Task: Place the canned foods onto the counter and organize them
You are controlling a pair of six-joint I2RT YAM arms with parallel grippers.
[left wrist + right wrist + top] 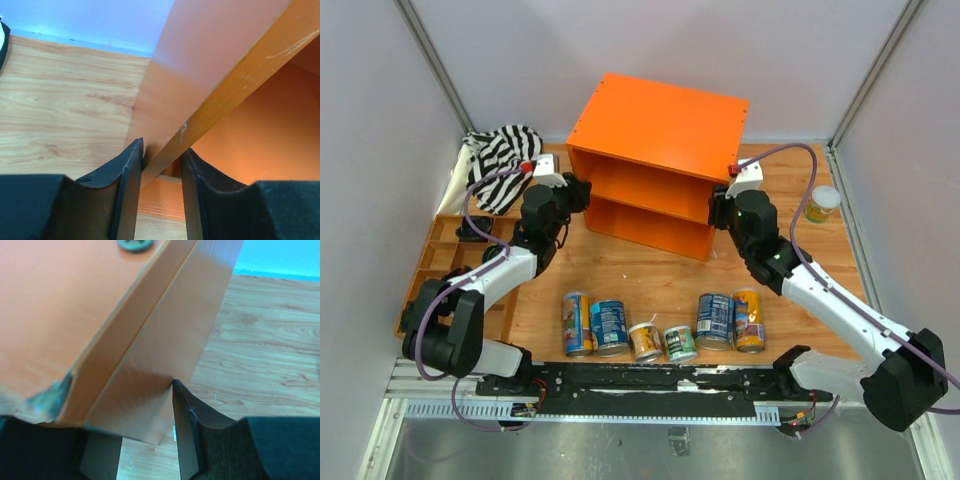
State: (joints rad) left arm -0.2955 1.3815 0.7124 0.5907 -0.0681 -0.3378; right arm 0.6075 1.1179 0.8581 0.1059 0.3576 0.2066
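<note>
Clearly early days, judging by the layout. No tin yet on the large, bright orange wooden counter (660, 125), neither on its flat top nor on the middle shelf of its open front. Set toward the far middle of the pale wooden table (650, 270), at an angle to the arms.

Clamped from both sides:
- **left gripper** (578, 190): fingers (127, 185) closed tight on the front edge of the left side panel, one outside, one inside.
- **right gripper** (723, 208): fingers (187, 440) pinching the right side panel likewise, by the look of the wrist view.

Probably squaring up or shifting the unit before loading, though hard to say.

Left to do: everything with the canned foods. Six on their sides in a row near the arm bases, well apart from the counter:
- tall yellow-and-blue tin (577, 323)
- wide blue-labelled tin (609, 326)
- small yellow-labelled tin (645, 341)
- small green-labelled tin (680, 343)
- second wide blue tin (715, 320)
- second tall yellow tin (749, 320)

Off at the far right, a small white-lidded jar (823, 203) near the right arm's cable; unclear whether part of the set.
</note>
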